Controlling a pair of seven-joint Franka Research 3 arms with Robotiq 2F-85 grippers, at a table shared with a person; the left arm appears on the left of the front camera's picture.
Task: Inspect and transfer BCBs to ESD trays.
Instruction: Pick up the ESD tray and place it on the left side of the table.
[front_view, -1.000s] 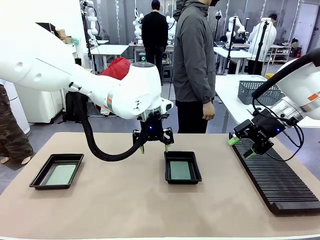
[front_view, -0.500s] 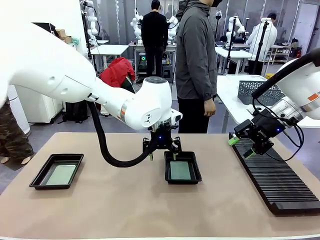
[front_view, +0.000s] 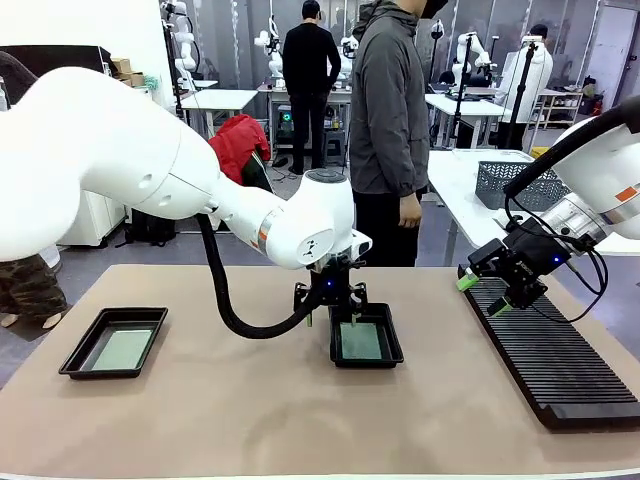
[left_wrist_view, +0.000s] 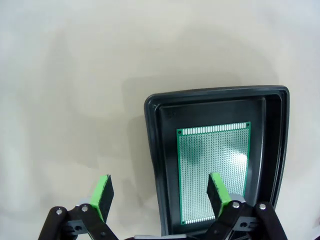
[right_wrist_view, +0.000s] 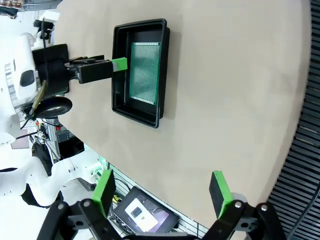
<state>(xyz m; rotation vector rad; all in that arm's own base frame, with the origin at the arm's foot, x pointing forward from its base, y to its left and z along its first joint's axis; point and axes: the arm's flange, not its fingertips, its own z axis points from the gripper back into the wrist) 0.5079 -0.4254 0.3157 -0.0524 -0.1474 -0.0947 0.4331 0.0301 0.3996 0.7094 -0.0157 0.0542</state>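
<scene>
Front view: both trays, left (front_view: 112, 343) and middle (front_view: 366, 335), hold a board, so I'd guess we're nearly done; left claw (front_view: 330, 313) spread over the middle tray, right claw (front_view: 484, 292) spread, empty.

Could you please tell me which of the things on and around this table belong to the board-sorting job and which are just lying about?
Part of the job:
- middle tray holding a green board
- left tray holding a board
- left pincer, open, straddling the middle tray's rim
- right pincer, open
- slotted rack

Just lying about:
- grey basket
- red jacket
</scene>
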